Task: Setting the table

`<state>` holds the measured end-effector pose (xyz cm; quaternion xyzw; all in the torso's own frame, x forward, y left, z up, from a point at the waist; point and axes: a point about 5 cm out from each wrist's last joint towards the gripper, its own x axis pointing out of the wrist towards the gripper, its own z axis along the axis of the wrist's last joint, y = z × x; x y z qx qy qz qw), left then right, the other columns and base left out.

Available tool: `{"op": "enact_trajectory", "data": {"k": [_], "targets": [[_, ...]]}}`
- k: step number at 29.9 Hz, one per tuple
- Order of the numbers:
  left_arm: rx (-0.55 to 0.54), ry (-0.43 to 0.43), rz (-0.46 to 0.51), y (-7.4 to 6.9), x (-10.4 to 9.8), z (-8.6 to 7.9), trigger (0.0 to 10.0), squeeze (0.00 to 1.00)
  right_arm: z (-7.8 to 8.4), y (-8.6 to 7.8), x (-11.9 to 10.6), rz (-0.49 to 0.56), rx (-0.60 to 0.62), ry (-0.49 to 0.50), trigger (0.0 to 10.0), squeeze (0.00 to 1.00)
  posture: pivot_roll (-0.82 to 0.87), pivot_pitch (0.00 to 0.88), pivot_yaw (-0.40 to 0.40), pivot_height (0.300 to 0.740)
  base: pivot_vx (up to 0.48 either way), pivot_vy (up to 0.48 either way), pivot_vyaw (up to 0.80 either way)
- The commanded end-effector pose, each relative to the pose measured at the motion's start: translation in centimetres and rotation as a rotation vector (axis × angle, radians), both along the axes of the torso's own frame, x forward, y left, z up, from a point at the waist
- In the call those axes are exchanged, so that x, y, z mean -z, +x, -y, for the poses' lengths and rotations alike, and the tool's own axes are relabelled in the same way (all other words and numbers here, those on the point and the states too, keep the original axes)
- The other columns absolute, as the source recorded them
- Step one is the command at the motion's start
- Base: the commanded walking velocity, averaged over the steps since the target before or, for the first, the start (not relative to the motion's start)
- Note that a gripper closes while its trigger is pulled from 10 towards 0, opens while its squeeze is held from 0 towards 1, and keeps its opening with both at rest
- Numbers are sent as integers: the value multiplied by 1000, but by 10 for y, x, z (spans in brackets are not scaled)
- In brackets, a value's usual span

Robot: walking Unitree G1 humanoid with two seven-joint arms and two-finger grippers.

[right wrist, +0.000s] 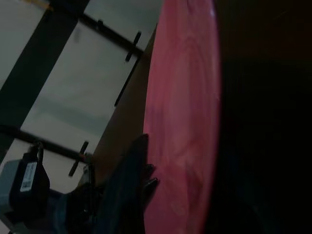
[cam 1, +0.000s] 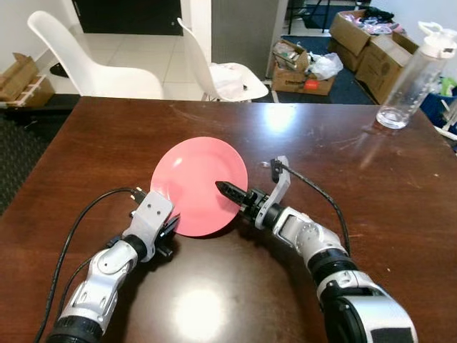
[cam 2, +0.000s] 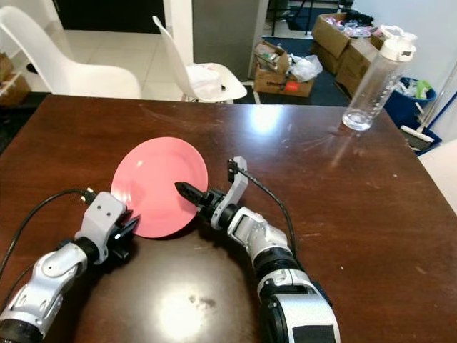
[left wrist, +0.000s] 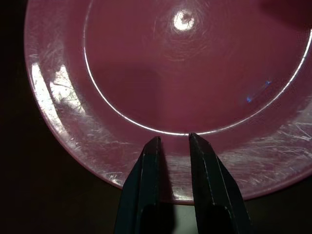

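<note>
A pink plate (cam 1: 193,179) is held tilted above the dark wooden table (cam 1: 357,179), near its front left. My right gripper (cam 1: 221,188) comes in from the right across the plate's rim, shut on it, with a black finger lying over the top face (right wrist: 185,97). My left gripper (cam 1: 171,227) sits at the plate's near left rim. In the left wrist view its two fingertips (left wrist: 156,141) stand a narrow gap apart above the rim (left wrist: 73,146), open with nothing between them.
A clear water bottle (cam 1: 410,78) with a white cap stands at the table's far right. Two white chairs (cam 1: 86,64) (cam 1: 221,75) stand behind the far edge. Cardboard boxes (cam 1: 303,71) sit on the floor beyond.
</note>
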<state>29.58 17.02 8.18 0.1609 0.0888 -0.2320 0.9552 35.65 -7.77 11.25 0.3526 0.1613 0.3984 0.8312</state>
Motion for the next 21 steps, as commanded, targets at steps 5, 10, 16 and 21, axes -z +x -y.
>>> {"op": "enact_trajectory", "data": {"k": [5, 10, 16, 21], "targets": [[-29, 19, -159, -16, 29, -5, 10000, 0, -6, -3, 4, 2, -42, 5, 0, 0, 177, 80, 40, 740, 0, 0, 0], [-26, 23, -161, -16, 29, -5, 10000, 0, -4, -1, 2, 20, -28, 21, 0, 0, 173, 75, 42, 740, 0, 0, 0], [-31, 12, -155, -15, 27, -4, 10000, 0, -3, 3, -2, 39, 6, 50, 0, 0, 170, 73, 42, 740, 0, 0, 0], [-57, -100, -101, -10, 12, -4, 10000, 0, 1, 6, -6, 63, 41, 56, 0, 0, 152, 76, 44, 740, 0, 0, 0]]}}
